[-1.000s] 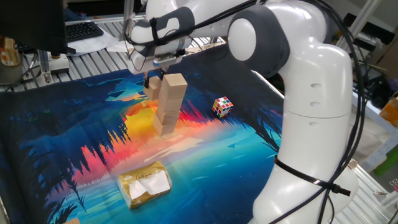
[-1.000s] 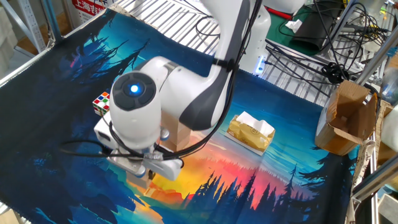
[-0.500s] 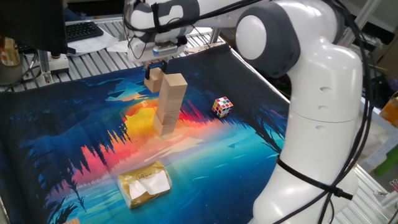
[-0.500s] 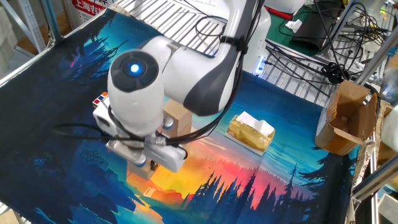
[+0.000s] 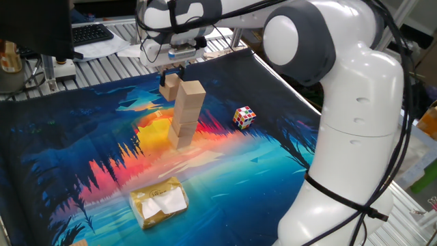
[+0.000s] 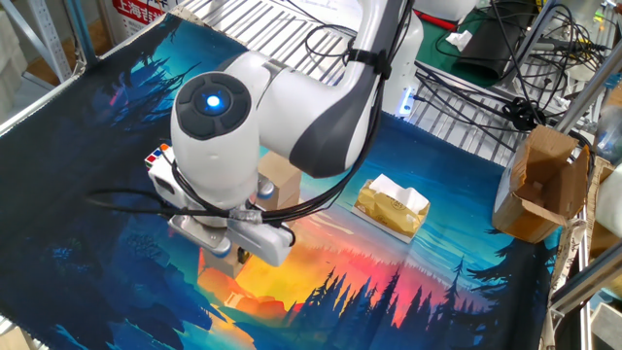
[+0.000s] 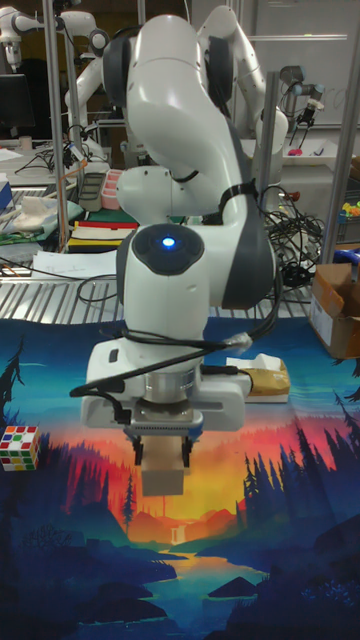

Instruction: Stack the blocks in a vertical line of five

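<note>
A slightly leaning stack of light-tan wooden blocks [image 5: 188, 113] stands mid-mat; in the other fixed view only its upper part [image 6: 282, 185] shows behind the arm. My gripper [image 5: 171, 74] is shut on another tan block [image 5: 168, 89]. It hangs in the air just left of the stack, about level with the stack's top block. The tall fixed view shows this held block [image 7: 165, 470] between the gripper's [image 7: 163, 452] two fingers, above the mat. From the other fixed view the arm's wrist only partly hides the gripper and the held block.
A multicoloured puzzle cube [image 5: 244, 117] lies right of the stack, a yellowish wrapped packet [image 5: 159, 201] near the mat's front. A cardboard box [image 6: 544, 185] stands on a corner of the mat. My large white arm [image 5: 341, 123] leans over the right side.
The gripper has risen a little with the tan block in it, from beside the stack's upper part to level with its top. Little has moved in the last half second.
</note>
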You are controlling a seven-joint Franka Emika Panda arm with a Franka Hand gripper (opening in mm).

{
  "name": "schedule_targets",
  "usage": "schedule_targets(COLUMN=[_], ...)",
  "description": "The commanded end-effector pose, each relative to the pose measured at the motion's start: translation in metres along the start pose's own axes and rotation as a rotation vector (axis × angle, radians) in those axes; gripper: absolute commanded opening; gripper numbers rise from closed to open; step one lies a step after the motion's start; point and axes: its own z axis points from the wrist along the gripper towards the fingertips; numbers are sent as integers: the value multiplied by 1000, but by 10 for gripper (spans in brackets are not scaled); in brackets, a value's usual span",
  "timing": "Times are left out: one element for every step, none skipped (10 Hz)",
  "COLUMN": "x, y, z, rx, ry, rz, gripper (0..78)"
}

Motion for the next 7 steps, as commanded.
schedule_targets(x=[8, 8, 10, 12, 13, 14, 14], y=[-3, -3, -4, -4, -5, -7, -7], z=[-32, -32, -34, -35, -36, -37, -37], rx=[-5, -5, -12, -12, -15, -15, -15], ry=[1, 1, -2, -4, -5, -9, -8], rz=[33, 34, 44, 48, 53, 52, 52], gripper=[11, 11, 11, 11, 11, 11, 11])
